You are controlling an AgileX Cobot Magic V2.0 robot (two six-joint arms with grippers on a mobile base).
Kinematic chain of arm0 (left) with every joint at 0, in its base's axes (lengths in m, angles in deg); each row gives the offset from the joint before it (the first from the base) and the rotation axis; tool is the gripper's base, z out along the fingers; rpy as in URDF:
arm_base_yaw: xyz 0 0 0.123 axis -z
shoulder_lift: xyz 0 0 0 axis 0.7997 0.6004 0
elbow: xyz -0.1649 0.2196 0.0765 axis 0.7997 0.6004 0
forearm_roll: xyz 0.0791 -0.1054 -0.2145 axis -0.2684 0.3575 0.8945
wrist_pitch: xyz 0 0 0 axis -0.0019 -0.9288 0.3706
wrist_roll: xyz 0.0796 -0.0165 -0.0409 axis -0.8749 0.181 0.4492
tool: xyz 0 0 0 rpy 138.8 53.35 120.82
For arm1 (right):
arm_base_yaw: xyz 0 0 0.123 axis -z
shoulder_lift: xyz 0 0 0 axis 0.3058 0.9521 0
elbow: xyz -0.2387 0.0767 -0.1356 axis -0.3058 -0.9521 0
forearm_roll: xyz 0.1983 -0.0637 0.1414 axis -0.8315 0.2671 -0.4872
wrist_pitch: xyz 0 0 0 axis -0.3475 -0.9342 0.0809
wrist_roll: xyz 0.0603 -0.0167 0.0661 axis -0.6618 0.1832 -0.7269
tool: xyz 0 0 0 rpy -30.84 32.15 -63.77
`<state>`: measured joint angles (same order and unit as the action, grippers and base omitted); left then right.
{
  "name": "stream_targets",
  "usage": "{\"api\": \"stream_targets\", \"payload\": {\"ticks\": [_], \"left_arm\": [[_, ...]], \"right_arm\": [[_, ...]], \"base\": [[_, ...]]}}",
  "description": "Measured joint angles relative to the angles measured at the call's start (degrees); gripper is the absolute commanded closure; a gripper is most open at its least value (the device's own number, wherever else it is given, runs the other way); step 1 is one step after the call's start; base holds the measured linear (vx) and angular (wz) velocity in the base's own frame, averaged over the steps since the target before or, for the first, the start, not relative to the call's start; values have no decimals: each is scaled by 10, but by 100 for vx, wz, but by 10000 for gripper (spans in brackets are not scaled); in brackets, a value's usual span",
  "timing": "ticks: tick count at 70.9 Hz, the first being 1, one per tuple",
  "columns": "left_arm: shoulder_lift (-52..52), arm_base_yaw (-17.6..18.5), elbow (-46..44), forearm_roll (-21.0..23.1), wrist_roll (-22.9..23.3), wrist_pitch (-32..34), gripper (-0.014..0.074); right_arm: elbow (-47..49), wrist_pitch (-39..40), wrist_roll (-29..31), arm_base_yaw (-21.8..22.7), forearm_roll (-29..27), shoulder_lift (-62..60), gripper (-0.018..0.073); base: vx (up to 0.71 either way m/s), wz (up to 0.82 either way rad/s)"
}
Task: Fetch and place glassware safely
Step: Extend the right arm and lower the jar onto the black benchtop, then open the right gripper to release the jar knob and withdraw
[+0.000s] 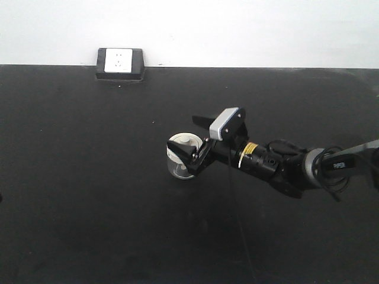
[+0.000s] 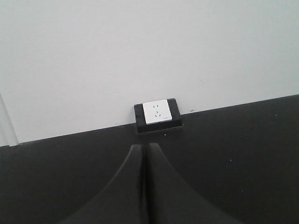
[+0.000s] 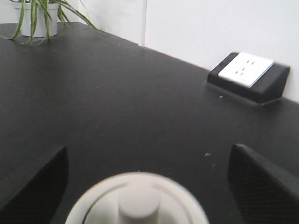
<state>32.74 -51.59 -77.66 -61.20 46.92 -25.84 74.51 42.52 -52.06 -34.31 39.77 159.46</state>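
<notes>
The glassware (image 1: 180, 158) is a small clear jar with a cream-white knobbed lid, standing upright on the black table (image 1: 89, 189). My right gripper (image 1: 186, 135) reaches in from the right and stands open, one finger on each side of the jar. In the right wrist view the lid (image 3: 138, 201) fills the bottom centre, with the gripper (image 3: 148, 153) spread wide and both dark fingers well apart from it. In the left wrist view my left gripper (image 2: 144, 149) is shut with nothing in it, over bare table.
A black box with a white power socket (image 1: 120, 63) sits at the table's back edge against the white wall, and shows too as the socket (image 2: 156, 114) and the socket (image 3: 247, 73). A potted plant (image 3: 39, 16) stands at the far left corner.
</notes>
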Motion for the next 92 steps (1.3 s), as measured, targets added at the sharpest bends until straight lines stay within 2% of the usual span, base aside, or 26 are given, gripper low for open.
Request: {"api": "stream_targets", "payload": {"ticks": [14, 30, 41, 54, 69, 92], "left_arm": [[0, 0, 0, 0, 0, 0, 603], [0, 0, 0, 0, 0, 0, 603], [0, 0, 0, 0, 0, 0, 603], [0, 0, 0, 0, 0, 0, 603], [0, 0, 0, 0, 0, 0, 603], [0, 0, 0, 0, 0, 0, 603]], "right_arm": [[-1, -83, -58, 0, 1, -78, 3], [-5, -248, -138, 0, 2, -199, 132], [-24, -375, -151, 0, -26, -293, 289], [-75, -517, -152, 0, -90, -405, 576], [-156, -601, -153, 0, -103, -537, 564], [-263, -673, -153, 0, -98, -728, 563]], "base": [[0, 0], [0, 0], [0, 0], [0, 0], [0, 0], [0, 0]]}}
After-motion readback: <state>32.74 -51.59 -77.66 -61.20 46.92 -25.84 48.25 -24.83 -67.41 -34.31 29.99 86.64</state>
